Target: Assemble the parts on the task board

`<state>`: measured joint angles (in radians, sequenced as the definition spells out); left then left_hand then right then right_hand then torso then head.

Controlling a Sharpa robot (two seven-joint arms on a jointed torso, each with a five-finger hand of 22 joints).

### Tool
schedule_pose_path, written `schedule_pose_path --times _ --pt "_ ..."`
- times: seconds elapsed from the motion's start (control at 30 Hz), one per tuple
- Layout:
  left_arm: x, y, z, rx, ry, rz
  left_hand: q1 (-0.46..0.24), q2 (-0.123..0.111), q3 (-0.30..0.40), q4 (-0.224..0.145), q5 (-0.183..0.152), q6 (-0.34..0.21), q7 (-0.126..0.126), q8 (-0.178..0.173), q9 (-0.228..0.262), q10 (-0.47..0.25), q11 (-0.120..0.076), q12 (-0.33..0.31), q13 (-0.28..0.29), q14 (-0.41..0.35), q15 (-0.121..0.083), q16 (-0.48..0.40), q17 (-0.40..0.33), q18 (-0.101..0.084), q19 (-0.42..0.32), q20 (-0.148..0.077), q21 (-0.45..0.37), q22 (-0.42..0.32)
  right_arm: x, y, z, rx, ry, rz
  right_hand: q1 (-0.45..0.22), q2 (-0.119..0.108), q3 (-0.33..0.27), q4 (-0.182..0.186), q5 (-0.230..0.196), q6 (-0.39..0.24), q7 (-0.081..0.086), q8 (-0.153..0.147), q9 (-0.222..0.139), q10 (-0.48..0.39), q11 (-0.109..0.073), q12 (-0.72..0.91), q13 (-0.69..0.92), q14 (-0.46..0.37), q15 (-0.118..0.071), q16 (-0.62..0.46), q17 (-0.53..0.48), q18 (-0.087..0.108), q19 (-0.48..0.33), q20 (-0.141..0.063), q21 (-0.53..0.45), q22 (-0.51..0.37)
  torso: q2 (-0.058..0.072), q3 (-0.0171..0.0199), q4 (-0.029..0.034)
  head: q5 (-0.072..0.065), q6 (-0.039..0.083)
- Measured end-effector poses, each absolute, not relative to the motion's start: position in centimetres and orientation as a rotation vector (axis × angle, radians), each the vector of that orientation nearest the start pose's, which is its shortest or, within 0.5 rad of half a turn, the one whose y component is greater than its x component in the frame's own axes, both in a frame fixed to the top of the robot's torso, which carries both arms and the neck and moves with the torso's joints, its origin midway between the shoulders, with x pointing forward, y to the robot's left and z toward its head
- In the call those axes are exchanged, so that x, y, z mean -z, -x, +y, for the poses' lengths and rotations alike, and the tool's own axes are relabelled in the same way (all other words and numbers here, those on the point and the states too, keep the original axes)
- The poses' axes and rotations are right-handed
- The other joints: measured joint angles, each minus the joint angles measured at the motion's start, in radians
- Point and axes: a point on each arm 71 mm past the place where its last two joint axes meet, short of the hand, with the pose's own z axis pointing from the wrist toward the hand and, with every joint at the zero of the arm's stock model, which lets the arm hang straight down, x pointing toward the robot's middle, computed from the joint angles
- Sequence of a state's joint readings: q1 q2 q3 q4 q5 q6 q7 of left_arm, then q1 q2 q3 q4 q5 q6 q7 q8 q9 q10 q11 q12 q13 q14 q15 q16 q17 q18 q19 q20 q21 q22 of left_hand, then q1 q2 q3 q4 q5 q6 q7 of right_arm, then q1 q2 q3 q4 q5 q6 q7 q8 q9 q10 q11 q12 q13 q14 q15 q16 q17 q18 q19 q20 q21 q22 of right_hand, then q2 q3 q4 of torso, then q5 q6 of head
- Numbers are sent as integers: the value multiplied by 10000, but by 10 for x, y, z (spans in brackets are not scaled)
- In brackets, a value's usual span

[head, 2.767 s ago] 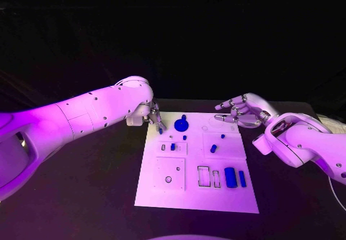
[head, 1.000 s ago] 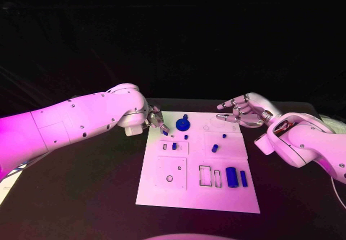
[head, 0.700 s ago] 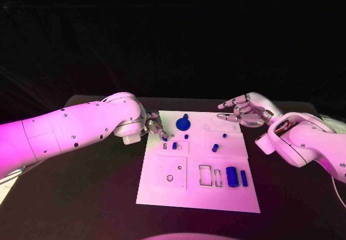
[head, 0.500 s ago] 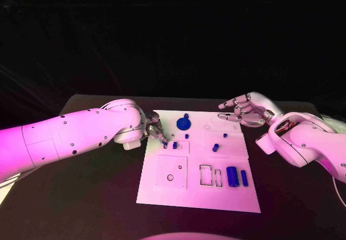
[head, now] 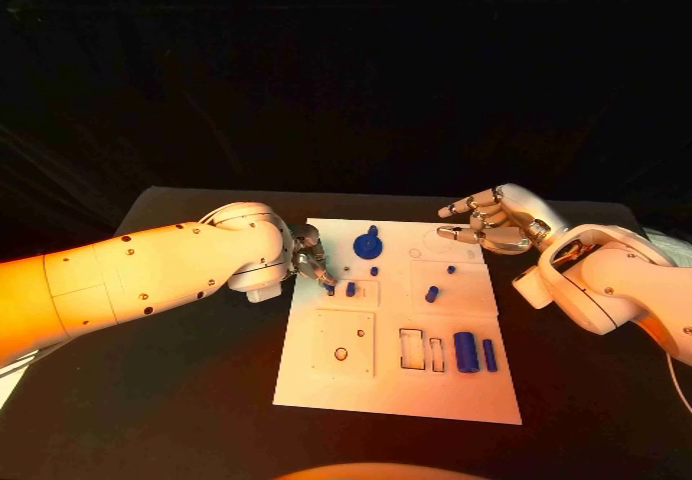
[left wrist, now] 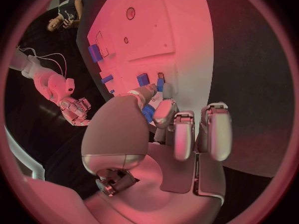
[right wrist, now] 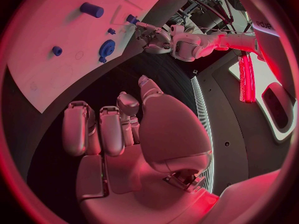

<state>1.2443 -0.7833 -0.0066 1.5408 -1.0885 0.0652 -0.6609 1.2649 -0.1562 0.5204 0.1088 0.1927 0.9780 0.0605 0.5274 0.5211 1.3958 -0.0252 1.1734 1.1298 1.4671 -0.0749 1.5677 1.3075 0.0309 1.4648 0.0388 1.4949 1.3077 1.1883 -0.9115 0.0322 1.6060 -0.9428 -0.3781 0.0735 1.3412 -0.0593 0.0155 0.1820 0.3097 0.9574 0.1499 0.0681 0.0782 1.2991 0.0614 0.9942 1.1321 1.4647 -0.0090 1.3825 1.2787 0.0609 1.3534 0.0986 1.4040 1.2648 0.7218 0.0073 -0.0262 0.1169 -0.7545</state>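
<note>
The white task board (head: 332, 385) lies in the middle of the black table. My left hand (head: 307, 260) hovers over the board's far left part and pinches a small blue part (left wrist: 149, 112) between thumb and finger, just above two small slots, one of which holds a blue peg (head: 351, 289). A round blue disc (head: 368, 244) sits at the board's far edge. My right hand (head: 490, 222) hangs over the board's far right corner, fingers apart, holding nothing. The right wrist view shows the disc (right wrist: 107, 48) and the left hand (right wrist: 159, 37).
Small blue pegs (head: 431, 294) stand in the board's middle. Two long blue blocks (head: 464, 352) lie near the right edge beside two empty rectangular slots (head: 411, 346). A round hole (head: 342, 353) is in the near left plate. Bare table surrounds the board.
My left hand has moved toward me along the board's left side, carrying the small blue part from beside the disc to above the small slots. The right hand has stayed put.
</note>
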Motion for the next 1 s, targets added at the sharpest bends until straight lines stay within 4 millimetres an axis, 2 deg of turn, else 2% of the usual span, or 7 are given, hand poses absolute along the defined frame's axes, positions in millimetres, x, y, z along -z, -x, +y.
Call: schedule_pose_path --times 0.27,0.67,1.0 --pt "192 -486 190 3359 2297 22479 -26 -25 22 -22 0 17 -11 50 -1 0 0 0 -16 0 0 0 0 0 0 0 0 0 152 -477 -211 -10408 -2838 15984 0 0 0 0 0 0 0 0 -1 0 0 0 0 0 0 0 0 0 0 0 0 0 1 6 -3 7 -28" --pt "193 -483 189 3299 2010 22696 -114 -171 152 -41 386 105 1 47 20 73 -2 0 -23 0 0 0 -1 0 0 0 0 -1 153 -477 -211 -10409 -2835 15992 0 0 0 0 0 0 0 0 -2 0 0 0 0 0 0 0 0 0 0 0 0 0 -2 6 -2 1 -41" --pt "193 -483 188 3254 1893 22760 -115 -222 152 -41 454 105 2 44 20 73 -2 0 -23 0 0 0 -2 1 0 0 0 -2 153 -477 -211 -10414 -2832 15999 0 0 0 0 0 0 0 0 -2 0 0 0 0 0 0 0 0 0 0 0 0 0 -2 3 0 0 -58"
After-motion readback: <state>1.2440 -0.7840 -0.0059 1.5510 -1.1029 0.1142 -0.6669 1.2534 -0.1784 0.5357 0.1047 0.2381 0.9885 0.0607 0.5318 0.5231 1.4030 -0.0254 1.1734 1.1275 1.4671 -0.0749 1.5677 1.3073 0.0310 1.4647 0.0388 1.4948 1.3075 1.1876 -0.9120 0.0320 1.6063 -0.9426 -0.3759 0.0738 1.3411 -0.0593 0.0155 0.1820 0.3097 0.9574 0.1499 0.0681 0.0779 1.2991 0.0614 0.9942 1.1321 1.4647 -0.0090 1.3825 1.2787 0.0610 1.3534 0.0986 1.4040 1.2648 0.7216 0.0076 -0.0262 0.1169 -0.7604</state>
